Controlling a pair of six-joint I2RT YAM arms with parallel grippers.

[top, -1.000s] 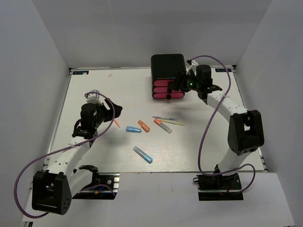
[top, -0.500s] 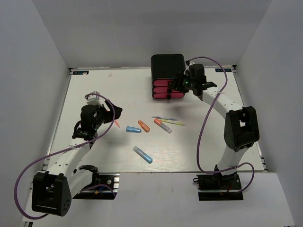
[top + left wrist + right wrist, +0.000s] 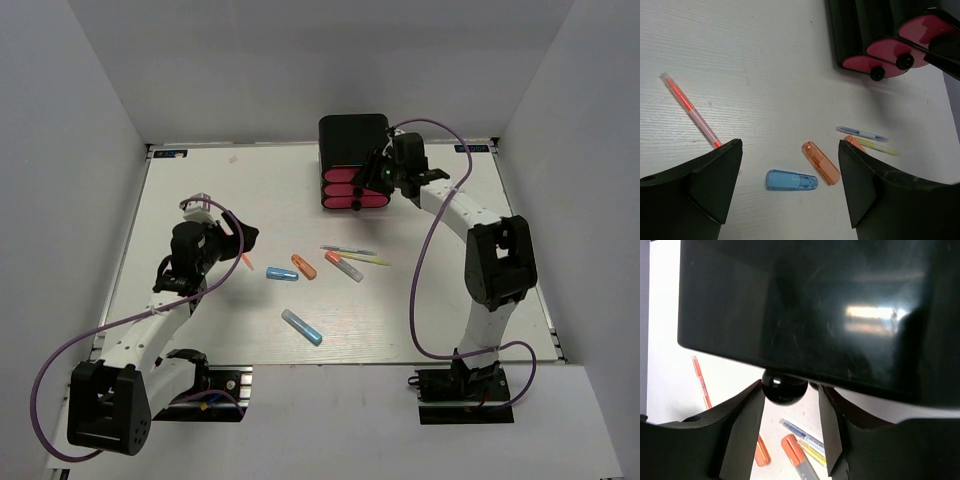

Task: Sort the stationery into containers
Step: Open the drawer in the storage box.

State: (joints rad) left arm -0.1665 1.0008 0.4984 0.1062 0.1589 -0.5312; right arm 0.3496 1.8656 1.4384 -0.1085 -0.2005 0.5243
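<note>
Standing at the far edge of the surface (image 3: 200,190), the black box (image 3: 352,132) holds three pink drawers (image 3: 345,189) — the right gripper (image 3: 378,172) brackets one knob (image 3: 785,385), jaws apart. The left gripper (image 3: 243,236) hangs wide open near the red pen (image 3: 246,262) — markers (image 3: 281,273) lie mid-surface.

A glossy black box (image 3: 353,130) with pink drawers (image 3: 355,189) and black knobs (image 3: 904,61) is seen at twelve o'clock on the white surface (image 3: 230,200). Centrally are seen a blue marker (image 3: 282,273), orange marker (image 3: 304,267), orange-grey marker (image 3: 343,266), yellow pen (image 3: 365,259) and bluish pen (image 3: 347,249). At nine is a red pen (image 3: 246,262), and at six a blue-grey marker (image 3: 301,327).
</note>
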